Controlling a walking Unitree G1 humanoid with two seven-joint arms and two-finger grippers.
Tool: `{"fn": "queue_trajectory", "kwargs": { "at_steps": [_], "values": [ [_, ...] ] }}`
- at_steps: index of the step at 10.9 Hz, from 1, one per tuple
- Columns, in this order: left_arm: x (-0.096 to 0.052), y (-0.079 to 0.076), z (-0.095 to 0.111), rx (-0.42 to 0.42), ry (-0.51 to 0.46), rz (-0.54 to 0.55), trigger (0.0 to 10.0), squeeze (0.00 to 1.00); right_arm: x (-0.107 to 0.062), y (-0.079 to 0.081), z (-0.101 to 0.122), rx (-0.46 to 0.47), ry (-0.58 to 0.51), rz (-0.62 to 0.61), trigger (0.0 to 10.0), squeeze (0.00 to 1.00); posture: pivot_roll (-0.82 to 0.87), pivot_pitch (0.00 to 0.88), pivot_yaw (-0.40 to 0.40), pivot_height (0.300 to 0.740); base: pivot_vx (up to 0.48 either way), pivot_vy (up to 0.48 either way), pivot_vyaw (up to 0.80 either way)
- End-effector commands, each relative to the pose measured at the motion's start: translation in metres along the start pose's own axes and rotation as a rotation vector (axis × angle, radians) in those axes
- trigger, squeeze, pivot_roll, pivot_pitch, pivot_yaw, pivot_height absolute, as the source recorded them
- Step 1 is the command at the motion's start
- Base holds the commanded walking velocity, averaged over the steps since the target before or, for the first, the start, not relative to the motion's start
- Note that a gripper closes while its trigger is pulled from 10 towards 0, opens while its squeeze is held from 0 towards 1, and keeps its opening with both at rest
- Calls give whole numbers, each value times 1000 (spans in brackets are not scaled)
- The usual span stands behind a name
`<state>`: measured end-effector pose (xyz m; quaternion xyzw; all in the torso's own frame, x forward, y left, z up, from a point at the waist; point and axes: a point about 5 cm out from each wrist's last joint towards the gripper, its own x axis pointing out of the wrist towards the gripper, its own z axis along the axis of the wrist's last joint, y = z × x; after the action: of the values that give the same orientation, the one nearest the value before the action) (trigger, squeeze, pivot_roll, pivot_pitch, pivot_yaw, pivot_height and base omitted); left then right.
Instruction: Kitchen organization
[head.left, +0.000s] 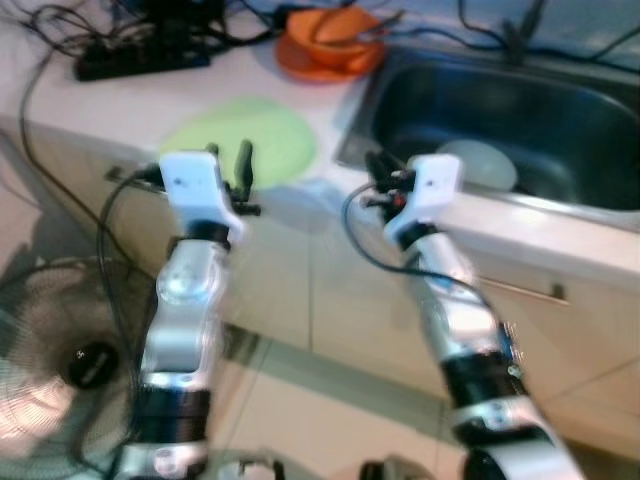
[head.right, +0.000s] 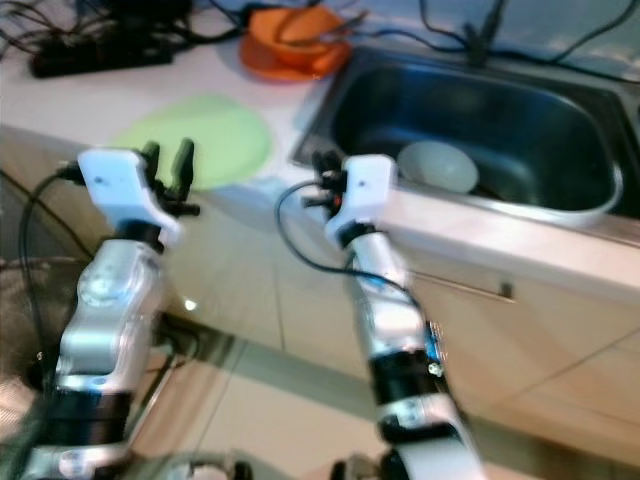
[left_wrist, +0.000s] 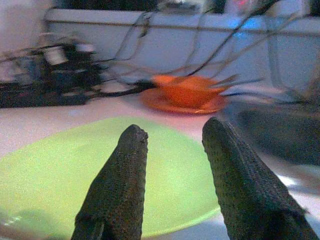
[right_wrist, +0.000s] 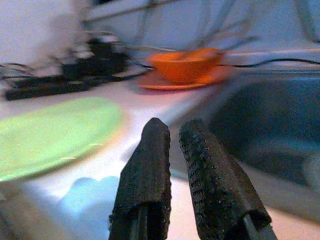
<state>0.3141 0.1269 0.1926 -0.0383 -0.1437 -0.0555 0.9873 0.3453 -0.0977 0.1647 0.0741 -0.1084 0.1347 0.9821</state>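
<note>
1. Standing in front of the white kitchen counter (head.left: 300, 205), I held both my silver arms up toward its front edge.
2. My left gripper (left_wrist: 172, 165) hung just over the near rim of the flat green plate (head.left: 245, 140). Its two black fingers (left_wrist: 120, 185) were spread apart and held nothing.
3. The green plate lay flat on the counter, close to the front edge and to the left of the sink (head.left: 600, 195).
4. My right gripper (right_wrist: 175, 135) was at the counter's front edge, between the green plate and the sink. Its two fingers were almost together, with only a thin gap, and nothing was in them.
5. A pale round dish (head.left: 480, 165) lay inside the dark metal sink, near the front wall.
6. An orange bowl (right_wrist: 185, 64) sat on an orange plate (head.left: 300, 62) at the back of the counter, beside the sink's far left corner. Something thin lay in the bowl, but it was too blurry to name.
7. A black power strip (head.left: 140, 60) with tangled black cables (head.left: 60, 20) lay at the back of the counter, well behind the green plate.
8. A round fan (head.left: 60, 360) stood on the floor to my left.
</note>
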Motion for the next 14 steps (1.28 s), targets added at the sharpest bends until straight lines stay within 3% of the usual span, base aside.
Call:
{"fn": "queue_trajectory", "kwargs": {
  "at_steps": [1,3,5,6,7,8,9,10,11,14],
  "values": [
    [-1,5,7,-2,-43,-1,10000,0,3,8,2,13,-12,22,10000,0,136,110,-6,740,0,0,0],
    [-6,3,9,-48,-60,-11,10000,0,2,9,2,13,-12,21,10000,0,139,111,-6,740,0,0,0],
    [-11,9,5,-285,-37,24,10000,0,2,8,1,15,-11,19,10000,0,140,112,-5,740,0,0,0],
    [-15,9,2,-364,-28,9,10000,0,2,7,1,16,-11,18,10000,0,142,111,-6,740,0,0,0],
    [-21,6,-2,-439,-8,-26,10000,0,2,7,1,15,-10,19,10000,0,144,113,-8,740,0,0,0],
    [-25,5,-7,-438,26,-45,10000,0,2,8,0,15,-8,19,10000,0,145,114,-10,740,0,0,0],
    [-28,7,-11,-447,49,-32,10000,1000,2,7,0,14,-7,20,10000,0,146,115,-11,740,0,0,0],
    [-27,15,-15,-468,65,36,10000,1000,3,7,0,14,-6,21,10000,0,146,115,-12,740,0,0,0],
    [-25,22,-20,-477,93,88,10000,0,2,8,0,14,-6,24,10000,0,147,114,-12,740,0,0,0],
    [-23,23,-26,-531,123,109,10000,0,3,7,1,13,-8,21,10000,0,140,111,-9,740,0,0,0]
  ]
}}
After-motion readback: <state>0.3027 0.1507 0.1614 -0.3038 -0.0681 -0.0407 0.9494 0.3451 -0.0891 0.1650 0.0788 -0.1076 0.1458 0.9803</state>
